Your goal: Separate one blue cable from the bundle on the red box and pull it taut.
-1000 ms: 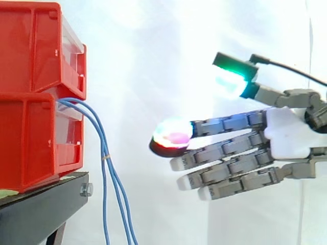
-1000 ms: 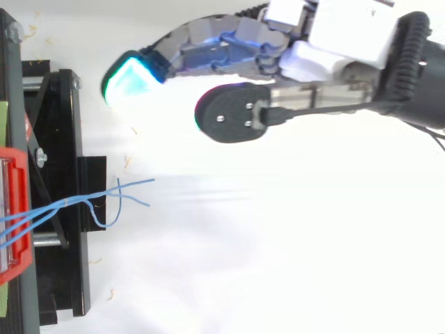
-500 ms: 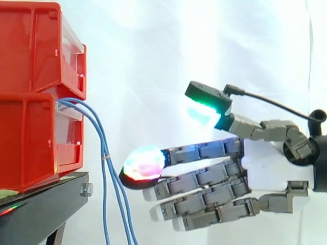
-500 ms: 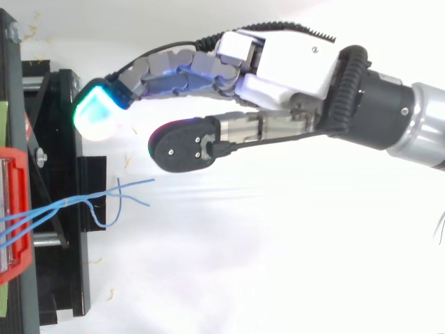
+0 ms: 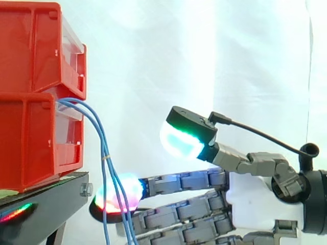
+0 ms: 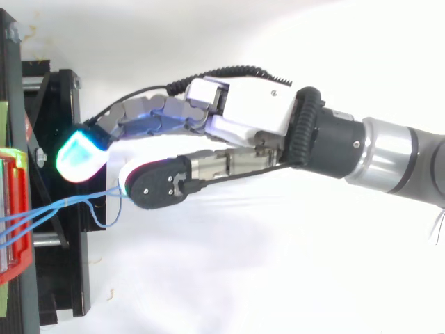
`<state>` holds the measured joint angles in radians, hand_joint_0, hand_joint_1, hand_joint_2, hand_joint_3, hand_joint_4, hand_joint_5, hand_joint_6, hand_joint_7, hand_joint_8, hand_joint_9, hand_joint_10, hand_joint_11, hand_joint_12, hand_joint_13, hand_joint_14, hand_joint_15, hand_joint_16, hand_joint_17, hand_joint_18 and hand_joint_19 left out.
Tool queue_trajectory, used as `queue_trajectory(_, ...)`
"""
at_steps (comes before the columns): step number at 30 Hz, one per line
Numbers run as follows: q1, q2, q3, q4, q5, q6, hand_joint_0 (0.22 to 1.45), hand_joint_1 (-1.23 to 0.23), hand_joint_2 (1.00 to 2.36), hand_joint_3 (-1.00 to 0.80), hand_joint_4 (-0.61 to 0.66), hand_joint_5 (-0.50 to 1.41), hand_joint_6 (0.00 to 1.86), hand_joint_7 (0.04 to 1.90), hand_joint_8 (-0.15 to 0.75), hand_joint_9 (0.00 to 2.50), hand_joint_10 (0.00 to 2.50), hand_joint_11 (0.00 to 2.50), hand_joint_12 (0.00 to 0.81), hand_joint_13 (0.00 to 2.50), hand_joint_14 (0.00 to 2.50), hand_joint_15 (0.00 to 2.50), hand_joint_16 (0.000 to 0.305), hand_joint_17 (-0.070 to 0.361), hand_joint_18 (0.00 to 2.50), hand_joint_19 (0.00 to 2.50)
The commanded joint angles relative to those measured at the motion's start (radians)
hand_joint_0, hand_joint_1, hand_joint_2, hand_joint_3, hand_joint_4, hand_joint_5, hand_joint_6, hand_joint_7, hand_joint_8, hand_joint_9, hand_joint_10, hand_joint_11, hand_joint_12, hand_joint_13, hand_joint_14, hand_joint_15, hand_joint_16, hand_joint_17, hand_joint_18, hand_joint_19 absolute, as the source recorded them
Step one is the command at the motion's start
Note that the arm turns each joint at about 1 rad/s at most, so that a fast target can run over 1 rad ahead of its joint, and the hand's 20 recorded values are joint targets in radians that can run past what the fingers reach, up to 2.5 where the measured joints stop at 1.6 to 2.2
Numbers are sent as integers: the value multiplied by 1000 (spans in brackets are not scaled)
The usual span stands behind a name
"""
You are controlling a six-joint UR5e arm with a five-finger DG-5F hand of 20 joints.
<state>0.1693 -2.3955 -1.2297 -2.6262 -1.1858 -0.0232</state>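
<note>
Two bins [image 5: 36, 97], stacked, on stand [image 5: 48, 204], at left. Cables [image 5: 104, 153]: out of lower bin's front, hanging past the stand's edge. Hand [image 5: 250, 196]: right of the cables, fingertips [image 5: 118, 194] just beside them. Curtain [image 5: 214, 51] behind.

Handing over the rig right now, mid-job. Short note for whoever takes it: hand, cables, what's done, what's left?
Hand: open, fingers gently curved, thumb raised apart, holding nothing.
Blue cables: bundle leaves the red bins and hangs past the black stand; fingertips beside the hanging strands, contact unclear.
Done: hand at the bundle.
Left: single out one cable, pinch it, pull taut.
</note>
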Motion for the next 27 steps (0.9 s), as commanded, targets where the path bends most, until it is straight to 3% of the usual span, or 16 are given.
queue_trajectory(1,12,-30,12,48,-11,11,523,-502,1000,-500,203,-198,501,667,193,451,1,0,306,341,5,130,47,105,26,227)
queue_trajectory(5,18,-42,16,72,-12,22,523,-504,1000,-500,220,-184,501,700,196,454,1,6,309,348,5,132,47,106,31,233)
queue_trajectory(14,33,-42,30,66,-11,14,523,-514,1000,-500,267,-151,502,804,200,495,0,39,311,396,7,167,47,106,90,255)
queue_trajectory(27,41,-42,30,60,-11,19,535,-587,1000,-500,290,-108,502,980,208,573,4,108,308,473,8,193,46,104,202,276)
